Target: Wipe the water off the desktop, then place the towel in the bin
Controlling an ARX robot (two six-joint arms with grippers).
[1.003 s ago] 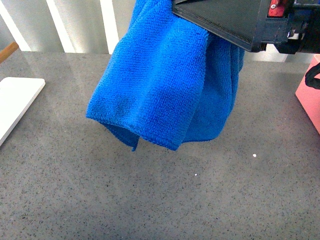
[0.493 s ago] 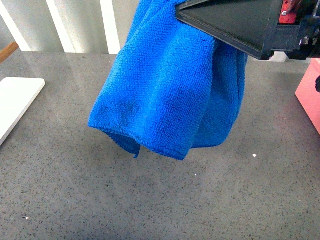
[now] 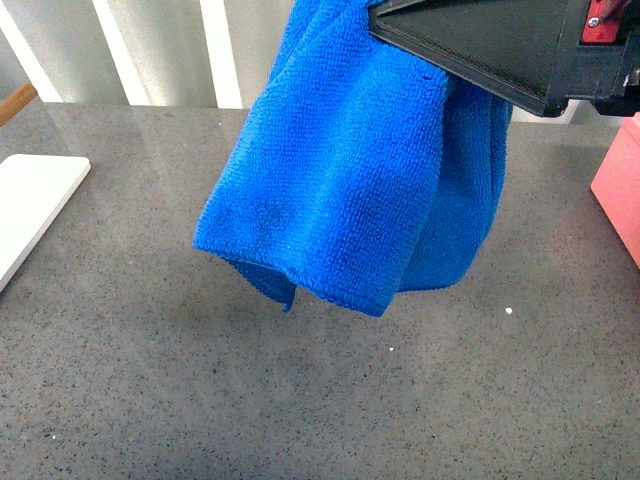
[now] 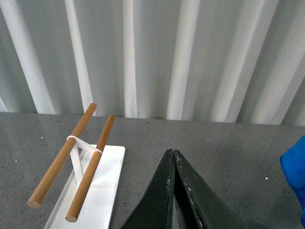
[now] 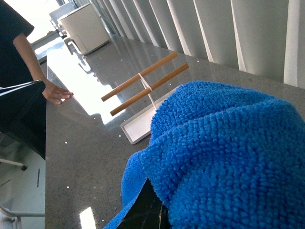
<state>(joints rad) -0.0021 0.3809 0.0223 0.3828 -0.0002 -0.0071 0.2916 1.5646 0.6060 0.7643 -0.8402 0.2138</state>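
Note:
The bright blue towel (image 3: 360, 170) hangs in folds from my right gripper (image 3: 400, 30), high above the speckled dark-grey desktop (image 3: 300, 400). The gripper is shut on the towel; its black finger runs in from the upper right. In the right wrist view the towel (image 5: 228, 152) covers almost all of the fingers. A corner of the salmon-pink bin (image 3: 620, 185) shows at the right edge, to the right of the towel. My left gripper (image 4: 170, 153) is shut and empty over the desktop (image 4: 228, 152); a bit of the towel (image 4: 295, 171) shows at its side.
A flat white tray (image 3: 30, 210) lies at the left edge; it carries a rack of two wooden rods (image 4: 71, 162), also in the right wrist view (image 5: 143, 83). White slatted panels back the desktop. A person's arm (image 5: 28, 57) rests on the far surface.
The towel and my right gripper have shifted steadily to the right, toward the pink bin, and slightly down. The left arm shows no earlier frame.

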